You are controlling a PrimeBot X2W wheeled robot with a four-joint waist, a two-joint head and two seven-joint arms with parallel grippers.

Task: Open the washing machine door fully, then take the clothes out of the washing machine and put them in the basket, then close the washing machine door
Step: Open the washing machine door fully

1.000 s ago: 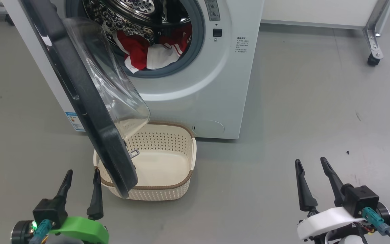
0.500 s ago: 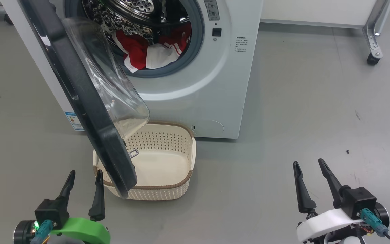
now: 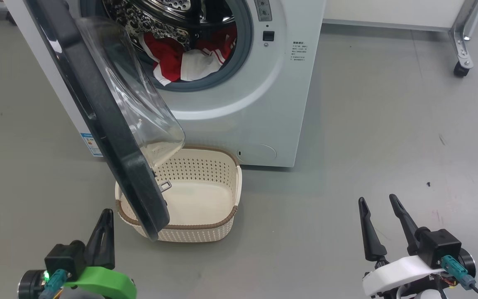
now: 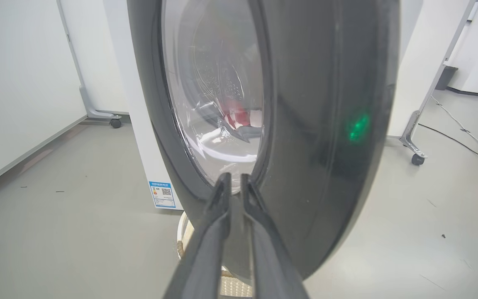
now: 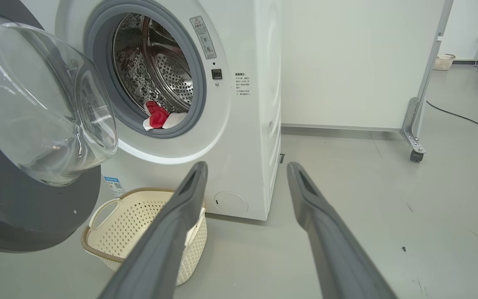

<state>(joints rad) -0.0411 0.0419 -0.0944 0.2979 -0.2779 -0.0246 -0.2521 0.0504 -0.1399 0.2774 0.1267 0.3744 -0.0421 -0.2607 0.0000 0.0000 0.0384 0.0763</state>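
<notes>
Left gripper [image 3: 107,212] is pinched closed on nothing, facing the door's [image 3: 102,124] outer side at twelve o'clock. Half-open, the door hangs over the basket [image 3: 206,226]; the clothes [image 3: 168,58] lie in the drum at twelve. I should slip my tips round the free edge and sweep it toward nine, slowly, clear of the basket. Right gripper [image 3: 376,198] is spread, empty.

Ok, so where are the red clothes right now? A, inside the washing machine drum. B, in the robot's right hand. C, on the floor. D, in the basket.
A: the clothes lie at the mouth of the drum of the washing machine, while the basket on the floor in front of it holds nothing.
</notes>
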